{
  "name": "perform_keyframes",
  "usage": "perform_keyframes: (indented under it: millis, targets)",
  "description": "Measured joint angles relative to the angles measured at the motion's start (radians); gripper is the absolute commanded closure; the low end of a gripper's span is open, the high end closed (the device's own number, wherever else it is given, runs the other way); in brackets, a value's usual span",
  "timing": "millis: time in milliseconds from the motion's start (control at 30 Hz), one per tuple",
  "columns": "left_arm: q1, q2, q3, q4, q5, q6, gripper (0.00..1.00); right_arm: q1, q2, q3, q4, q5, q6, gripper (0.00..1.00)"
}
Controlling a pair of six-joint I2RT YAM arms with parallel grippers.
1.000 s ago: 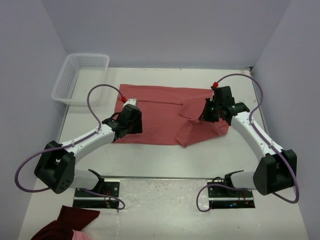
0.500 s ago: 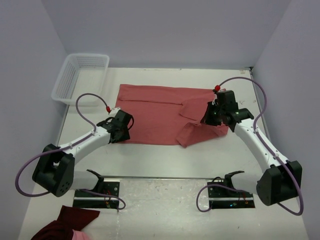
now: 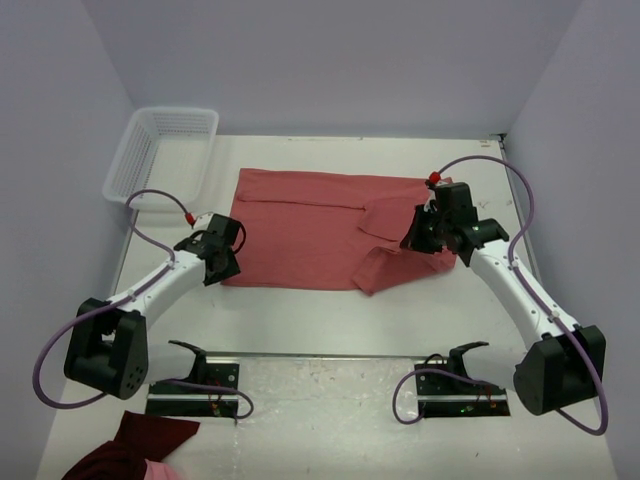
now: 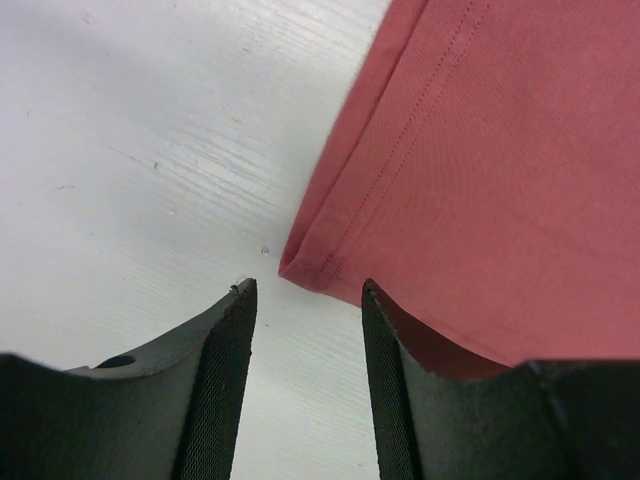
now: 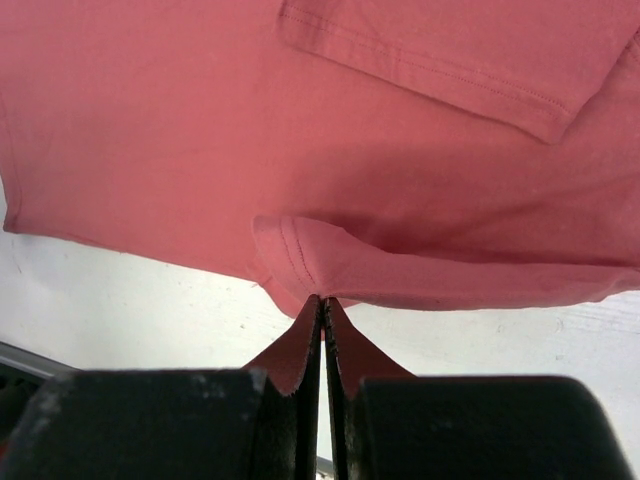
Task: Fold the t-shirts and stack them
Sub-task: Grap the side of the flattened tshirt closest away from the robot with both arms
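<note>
Far L, back of the table (image 3: 300,325): white mesh basket (image 3: 160,155), well apart from the shirt. All I can make out in it is its own mesh. Near L corner, by the arm bases: dark maroon cloth bundle (image 3: 135,448) w/ a pink patch, well apart from everything else.

L gripper (image 3: 222,262) sits low at the near-L corner of the t-shirt (image 3: 300,230). On the L wrist cam its jaws stand apart w/ nothing clamped. The hemmed corner lies just ahead of the gap, on bare tabletop. The finger on the R of that view overlaps the cloth edge; can't tell if it touches.

Shirt itself is salmon-red and spread flat mid-table, long side running L to R, between the two arms. Its R part is doubled over, w/ a sleeve flap lying on top and some rumpling.

R gripper (image 3: 425,235) is at that R end, fingers pressed tight together on a fold of the hem. On the R wrist cam the cloth draws up into the pinch, w/ shadow under it.
</note>
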Motion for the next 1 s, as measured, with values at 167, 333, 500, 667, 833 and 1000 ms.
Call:
perform_keyframes:
  millis: [167, 333, 500, 667, 833, 1000]
  targets:
    - [0.031, 0.003, -0.001, 0.016, 0.024, 0.019, 0.55, 0.000, -0.009, 0.000, -0.001, 0.000, -0.002, 1.00]
    - [0.041, 0.019, -0.016, 0.040, 0.046, 0.034, 0.56, 0.000, -0.013, 0.000, -0.001, 0.000, -0.003, 1.00]
    - [0.049, 0.048, -0.033, 0.054, 0.067, 0.045, 0.57, 0.000, -0.015, 0.000, -0.002, 0.000, -0.003, 1.00]
    - [0.058, 0.069, -0.034, 0.069, 0.084, 0.060, 0.58, 0.000, -0.015, 0.000, -0.001, 0.000, -0.003, 1.00]
    - [0.062, 0.087, -0.034, 0.093, 0.105, 0.069, 0.73, 0.000, -0.016, 0.000, -0.001, 0.000, -0.003, 1.00]
    - [0.069, 0.093, -0.050, 0.113, 0.131, 0.080, 0.95, 0.000, -0.016, 0.000, -0.003, 0.005, -0.003, 1.00]
